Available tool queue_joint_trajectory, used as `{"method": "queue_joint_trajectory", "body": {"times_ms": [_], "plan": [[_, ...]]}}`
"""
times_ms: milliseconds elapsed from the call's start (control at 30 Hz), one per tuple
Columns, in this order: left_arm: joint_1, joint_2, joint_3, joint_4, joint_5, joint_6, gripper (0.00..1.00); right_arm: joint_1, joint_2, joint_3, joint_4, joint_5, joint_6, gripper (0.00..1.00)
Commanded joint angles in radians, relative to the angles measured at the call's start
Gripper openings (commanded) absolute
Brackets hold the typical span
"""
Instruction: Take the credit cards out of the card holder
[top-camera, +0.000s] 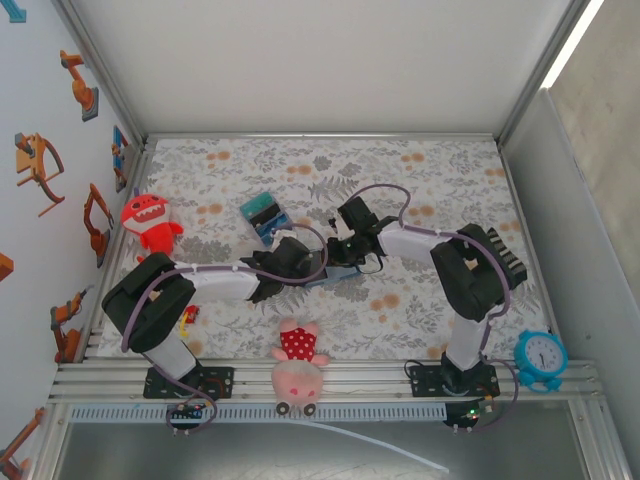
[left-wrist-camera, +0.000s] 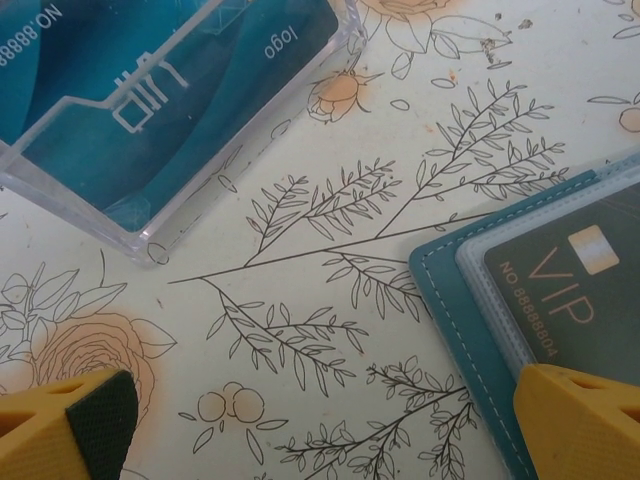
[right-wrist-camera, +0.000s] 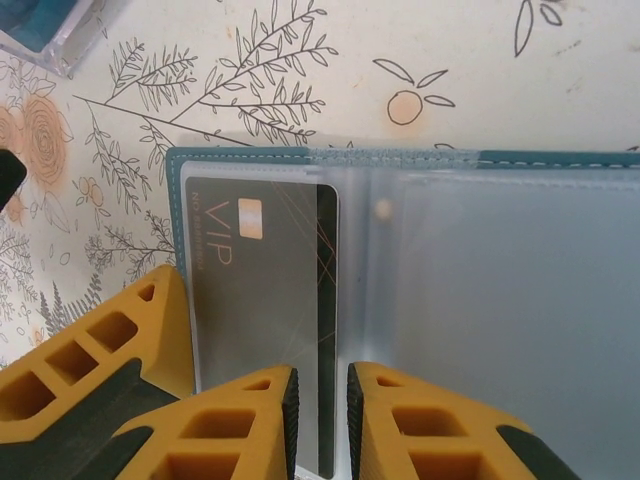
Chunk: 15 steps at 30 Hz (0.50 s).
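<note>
Holder (right-wrist-camera: 500, 300) lies open and flat mid-tabletop (top-camera: 420, 170). It is thin, light and soft-covered, and the clear sleeves inside look slick and floppy. One VIP card (right-wrist-camera: 260, 280) sits in the left sleeve (the right sleeve looks empty). Card judged stiff, light and smooth: likely to slide once started, hard to pinch while flat. Best hold is probably its dark-striped edge by the fold, with the holder pinned down so it doesn't lift along.

Right gripper (right-wrist-camera: 322, 420): jaws nearly closed, a thin gap over that striped edge. Can't tell whether card or sleeve is pinched.

Left gripper (left-wrist-camera: 320, 440): spread wide, holding nothing, one finger (left-wrist-camera: 580, 420) over the holder's corner (contact unclear).

Surface: floral cloth, flat, probably some friction.

Room: clear box (left-wrist-camera: 150, 100) of teal cards near on the left, bare cloth between.
</note>
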Motion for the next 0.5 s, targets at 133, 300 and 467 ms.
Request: {"method": "queue_joint_trajectory", "body": {"times_ms": [133, 300, 467], "plan": [[-0.007, -0.010, 0.017, -0.041, -0.031, 0.007, 0.97, 0.005, 0.024, 0.032, 0.019, -0.019, 0.020, 0.21], [-0.007, 0.003, 0.021, -0.036, -0.029, 0.011, 0.97, 0.005, 0.033, 0.033, 0.021, -0.024, 0.019, 0.21], [-0.010, 0.021, 0.032, -0.036, -0.020, 0.007, 0.97, 0.005, 0.052, 0.040, 0.022, -0.030, 0.020, 0.21]]}}
